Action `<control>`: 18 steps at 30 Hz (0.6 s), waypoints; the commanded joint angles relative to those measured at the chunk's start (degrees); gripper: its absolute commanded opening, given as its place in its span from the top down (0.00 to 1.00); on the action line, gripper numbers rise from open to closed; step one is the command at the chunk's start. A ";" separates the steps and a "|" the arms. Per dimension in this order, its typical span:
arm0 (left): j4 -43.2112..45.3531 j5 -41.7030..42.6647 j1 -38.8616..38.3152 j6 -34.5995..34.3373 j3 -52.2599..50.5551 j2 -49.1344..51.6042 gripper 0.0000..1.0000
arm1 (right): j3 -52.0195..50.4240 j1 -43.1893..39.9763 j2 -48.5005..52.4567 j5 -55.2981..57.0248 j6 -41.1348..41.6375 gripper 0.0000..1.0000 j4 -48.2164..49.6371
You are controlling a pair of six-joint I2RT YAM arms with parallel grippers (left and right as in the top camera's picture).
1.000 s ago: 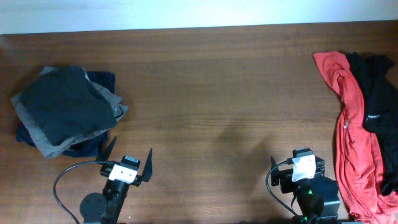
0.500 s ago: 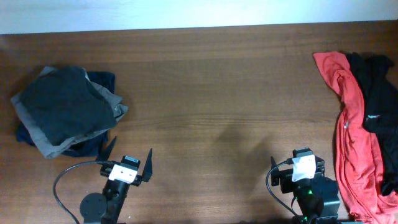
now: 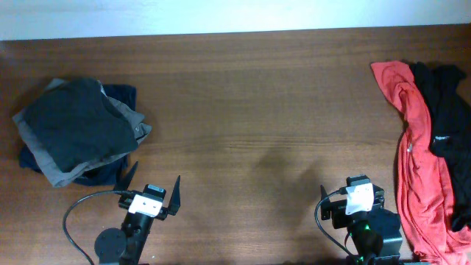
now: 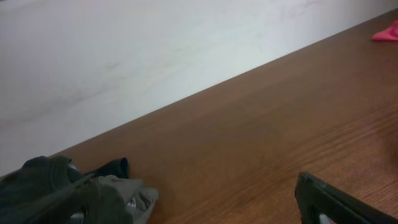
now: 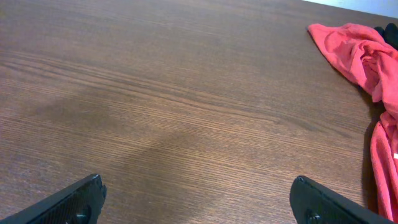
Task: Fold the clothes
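Lying crumpled – black tee (image 3: pixel 447 107) w/ white print

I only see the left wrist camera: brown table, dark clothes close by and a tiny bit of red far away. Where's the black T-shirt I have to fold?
Observer: The black T-shirt lies crumpled at the right edge of the table, seen from overhead.
Operator: Is it all by itself?
Observer: No, a red-orange garment lies against its left side.
Operator: Which arm is nearer to it?
Observer: The right gripper. It is open, with nothing between its fingers.
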 commanded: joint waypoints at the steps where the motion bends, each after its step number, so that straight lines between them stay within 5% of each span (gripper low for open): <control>1: -0.04 -0.59 -0.20 -0.57 -0.42 -0.37 0.01 | -0.35 -0.44 -0.44 -0.33 -0.35 0.01 0.13; 14: 0.61 -0.48 -0.22 -0.61 -0.42 -0.37 0.01 | -0.39 -0.44 -0.44 1.68 -1.40 0.01 3.56; 18: 0.24 6.12 -0.33 -0.66 -0.42 -0.33 0.01 | -0.42 -0.44 -0.44 -2.95 -1.16 0.01 5.20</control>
